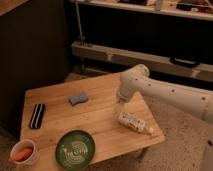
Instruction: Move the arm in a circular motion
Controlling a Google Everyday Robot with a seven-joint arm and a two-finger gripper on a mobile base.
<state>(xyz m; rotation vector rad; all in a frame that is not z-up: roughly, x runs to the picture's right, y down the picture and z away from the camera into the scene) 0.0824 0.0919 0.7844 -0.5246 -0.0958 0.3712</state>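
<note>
**White arm (165, 92) reaching in over the wooden table (97, 120)**

Arm enters from the right edge and runs left as one thick tubular segment with small dark dots. It bends at a rounded joint above the table's far right part, then turns downward.

Gripper (121, 103) hangs below that joint, close above the wood on the right half of the table. Cannot tell whether the claw is wide, narrow or holding anything; it shows only as a pale stub against the boards.

Objects, none touched by the arm:
- blue sponge (78, 98), left of the gripper, toward the far side
- flat black case (37, 115), near the left edge
- green plate (75, 148), near edge, centre
- white cup (22, 154) with something orange inside, near left corner
- pale bottle (133, 122) lying on its side, just nearside of the gripper

Judgement: the task asks only for a circular sweep, so these items read as bystanders. The wrist is coming down toward the bottle. The bottle is the closest hazard, and a low arc toward the near side could clip it.

Dark shelving (150, 55) runs behind the table, well clear of the arm.
</note>
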